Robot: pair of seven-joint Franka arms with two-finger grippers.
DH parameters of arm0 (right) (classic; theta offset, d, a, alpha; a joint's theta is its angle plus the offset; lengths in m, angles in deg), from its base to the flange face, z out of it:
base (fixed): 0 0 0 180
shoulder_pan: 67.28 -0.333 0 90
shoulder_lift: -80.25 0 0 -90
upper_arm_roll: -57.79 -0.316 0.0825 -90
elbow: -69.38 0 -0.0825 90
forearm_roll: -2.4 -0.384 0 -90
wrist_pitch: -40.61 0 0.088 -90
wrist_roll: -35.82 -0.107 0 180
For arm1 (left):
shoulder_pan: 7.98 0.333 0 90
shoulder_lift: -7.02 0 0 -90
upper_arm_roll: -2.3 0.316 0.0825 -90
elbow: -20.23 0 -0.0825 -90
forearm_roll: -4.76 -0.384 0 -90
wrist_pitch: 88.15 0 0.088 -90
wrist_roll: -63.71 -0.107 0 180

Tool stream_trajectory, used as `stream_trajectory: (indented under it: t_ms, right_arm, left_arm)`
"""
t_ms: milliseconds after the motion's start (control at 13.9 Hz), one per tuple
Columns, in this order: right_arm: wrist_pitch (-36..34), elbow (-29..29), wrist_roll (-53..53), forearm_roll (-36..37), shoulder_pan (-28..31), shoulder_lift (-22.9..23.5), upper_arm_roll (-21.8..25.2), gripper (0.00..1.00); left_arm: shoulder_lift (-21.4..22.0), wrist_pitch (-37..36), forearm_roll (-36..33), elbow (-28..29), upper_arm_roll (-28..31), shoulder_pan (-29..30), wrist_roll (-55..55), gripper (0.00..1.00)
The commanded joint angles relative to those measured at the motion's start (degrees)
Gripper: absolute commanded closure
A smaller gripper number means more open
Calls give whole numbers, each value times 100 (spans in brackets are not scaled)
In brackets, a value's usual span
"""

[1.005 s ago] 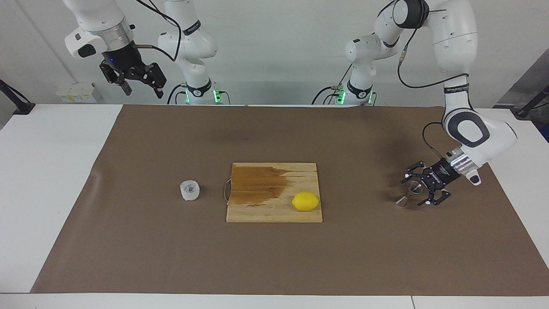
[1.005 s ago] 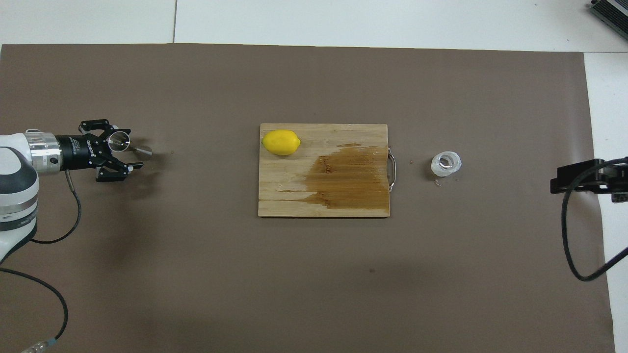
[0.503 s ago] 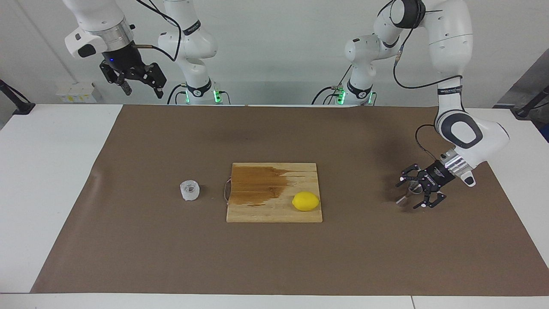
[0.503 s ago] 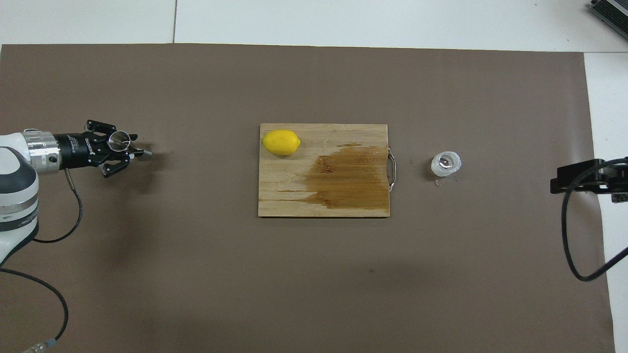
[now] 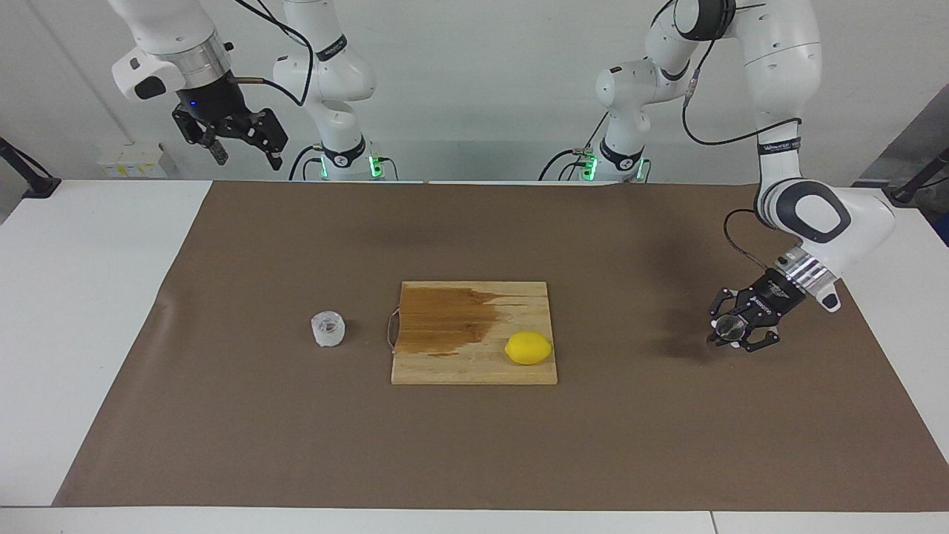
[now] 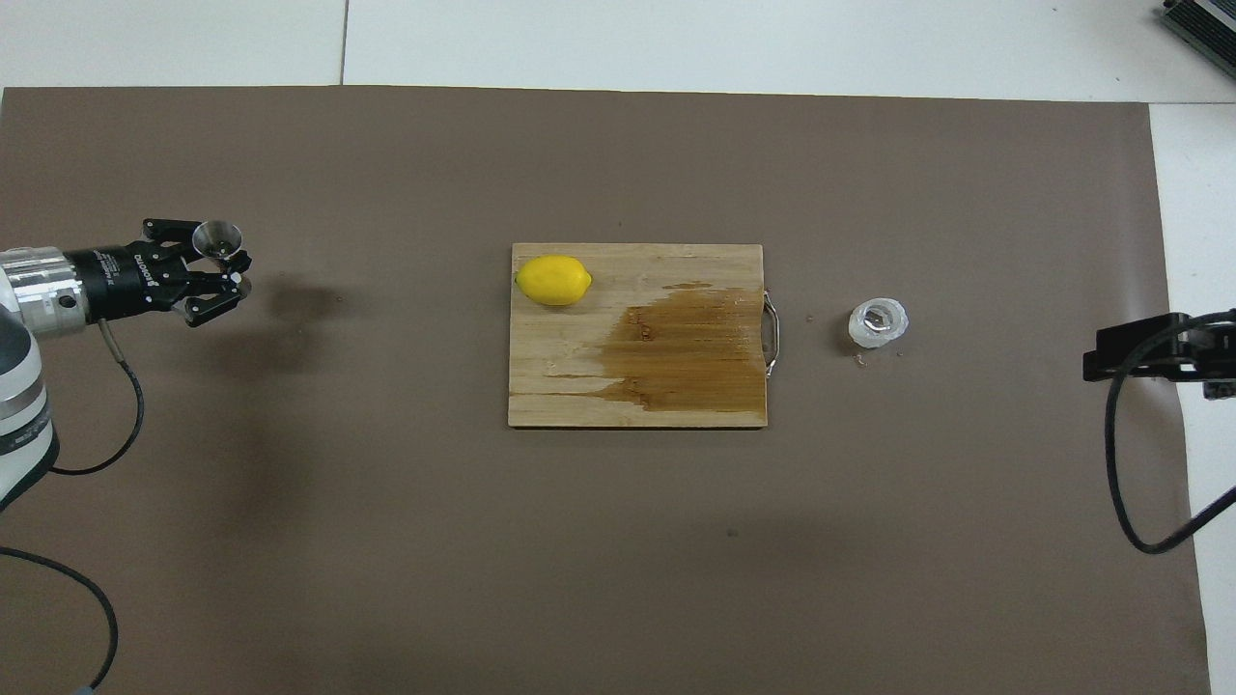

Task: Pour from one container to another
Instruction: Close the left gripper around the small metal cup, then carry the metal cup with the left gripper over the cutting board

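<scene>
The left arm's black two-finger gripper (image 5: 735, 331) (image 6: 224, 272) hangs low, its white forearm folded down above it and its wrist tilted; the fingers are clamped on a small shiny steel hourglass-shaped jigger (image 5: 729, 324) (image 6: 216, 238). The right arm waits, its black two-finger gripper (image 5: 245, 152) raised high with fingers spread apart.

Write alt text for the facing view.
The left hand holds a small shiny steel jigger above the brown mat. A yellow lemon sits on the stained wooden board, a squat clear cup beside it; the right hand waits raised.
</scene>
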Motion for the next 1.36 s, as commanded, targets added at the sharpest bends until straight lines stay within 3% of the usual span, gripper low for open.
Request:
stream_trajectory:
  t_ms: [0,215,574,790,1077,1293]
  right_arm:
    - [-69,-18,109,-148,63,-47,-5,0]
    - [-69,-18,109,-148,63,-47,-5,0]
    - [-69,-18,109,-148,63,-47,-5,0]
    - [-69,-18,109,-148,63,-55,-5,0]
    - [-69,-18,109,-148,63,-55,-5,0]
    - [-69,-18,109,-148,63,-55,-5,0]
  left_arm:
    - [314,295,310,202,11,-397,200,100]
    - [411,830,829,246,3,-993,243,100]
    - [306,2743,2145,211,-6,-2574,490,100]
    - [130,3774,2998,-139,-15,-3393,499,100]
    - [-116,4837,3536,-482,-277,-3966,822,100]
    - [-230,5007,3554,-738,-735,-3967,894,100]
